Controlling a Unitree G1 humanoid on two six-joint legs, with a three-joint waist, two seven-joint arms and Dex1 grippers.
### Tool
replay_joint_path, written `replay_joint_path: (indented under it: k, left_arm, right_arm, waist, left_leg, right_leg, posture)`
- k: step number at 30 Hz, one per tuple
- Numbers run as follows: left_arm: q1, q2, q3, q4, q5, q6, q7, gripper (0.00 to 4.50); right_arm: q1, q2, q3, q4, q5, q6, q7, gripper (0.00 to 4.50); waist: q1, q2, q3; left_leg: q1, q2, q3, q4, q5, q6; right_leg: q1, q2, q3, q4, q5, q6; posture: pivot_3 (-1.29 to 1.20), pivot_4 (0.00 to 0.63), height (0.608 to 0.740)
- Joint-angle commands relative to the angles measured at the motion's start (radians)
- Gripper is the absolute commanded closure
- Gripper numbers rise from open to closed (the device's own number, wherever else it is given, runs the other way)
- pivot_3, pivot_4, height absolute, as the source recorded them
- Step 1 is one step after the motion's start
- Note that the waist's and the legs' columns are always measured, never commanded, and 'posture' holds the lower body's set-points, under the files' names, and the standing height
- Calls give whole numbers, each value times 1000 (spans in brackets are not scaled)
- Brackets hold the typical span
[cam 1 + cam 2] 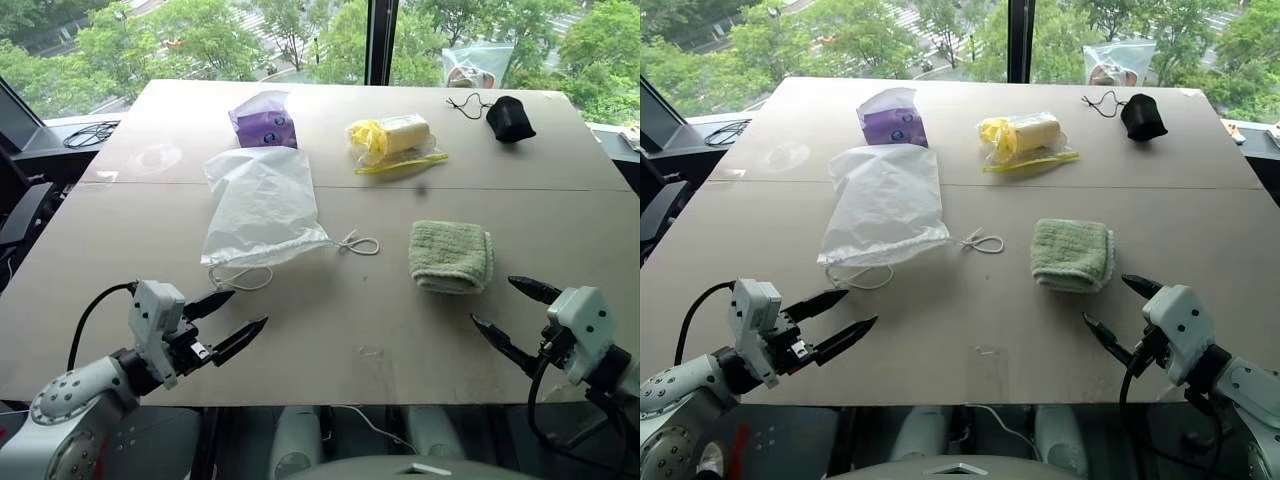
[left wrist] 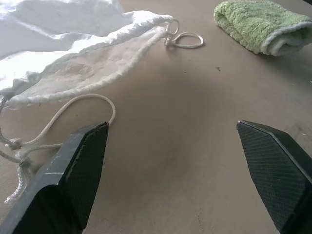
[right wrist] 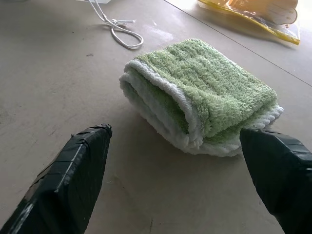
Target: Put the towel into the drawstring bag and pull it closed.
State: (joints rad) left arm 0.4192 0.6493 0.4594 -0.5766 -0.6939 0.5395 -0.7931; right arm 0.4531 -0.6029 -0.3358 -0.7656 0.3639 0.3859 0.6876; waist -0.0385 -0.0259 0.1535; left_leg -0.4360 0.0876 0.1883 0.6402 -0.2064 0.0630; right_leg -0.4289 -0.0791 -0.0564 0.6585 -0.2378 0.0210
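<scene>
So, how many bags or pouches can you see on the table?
4: the white drawstring bag near the left side, the purple packet behind it, the clear plastic bag with yellow contents at the middle back, and the small black pouch at the back right.

A wide brown table (image 1: 330, 340) takes up most of the view, its matte top plain and lightly scuffed. A seam (image 1: 560, 188) crosses the top from 9 to 3 o'clock, splitting it into a far and a near panel. Beyond the far edge, at 12 o'clock, stands a large window (image 1: 250, 30) with a dark upright mullion (image 1: 377, 40) just right of centre. Through the glass, green treetops (image 1: 200, 40) show in bright daylight. Soft, even light falls on the tabletop. At 10 o'clock a dark sill (image 1: 60, 135) beside the table carries a coiled black cable (image 1: 92, 132).
</scene>
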Motion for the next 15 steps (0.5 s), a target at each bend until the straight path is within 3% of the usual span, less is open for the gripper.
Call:
replay_joint_path:
  k: [1,4,7,11,15]
  left_arm:
    - [-68,6,-4,-15,16,-28,33,147]
    - [-253,-15,-80,34,137,-83,151,147]
    - [-339,1,-166,77,288,-170,179,147]
    - [-367,71,-327,107,573,-267,246,147]
    - [-371,91,-400,185,739,-468,277,147]
  right_arm:
    - [8,6,-34,-39,36,-56,25,13]
    - [-68,15,23,-38,16,-168,46,13]
    - [-132,4,95,-62,30,-169,61,13]
    - [-139,-27,154,-101,40,-177,101,13]
    - [-88,-39,166,-142,42,-174,103,13]
  waist:
    - [1,0,0]
    - [19,1,0]
    - [22,2,-2]
    - [26,2,-2]
    - [29,2,-2]
  left_leg:
    - [0,0,0,0,0,0]
    - [-2,-2,-4,0,0,0]
    - [-1,-2,-5,2,0,0]
    - [-1,-4,-5,1,0,0]
    - [-1,-4,-6,-1,0,-1]
  right_leg:
    - [0,0,0,0,0,0]
    - [0,-1,-4,0,0,0]
    - [2,0,-7,0,0,0]
    - [3,0,-7,-1,0,0]
    - [3,0,-8,-3,-1,0]
  posture:
    - [0,150,740]
    - [0,150,740]
    - [0,150,740]
    - [0,150,740]
    - [0,150,740]
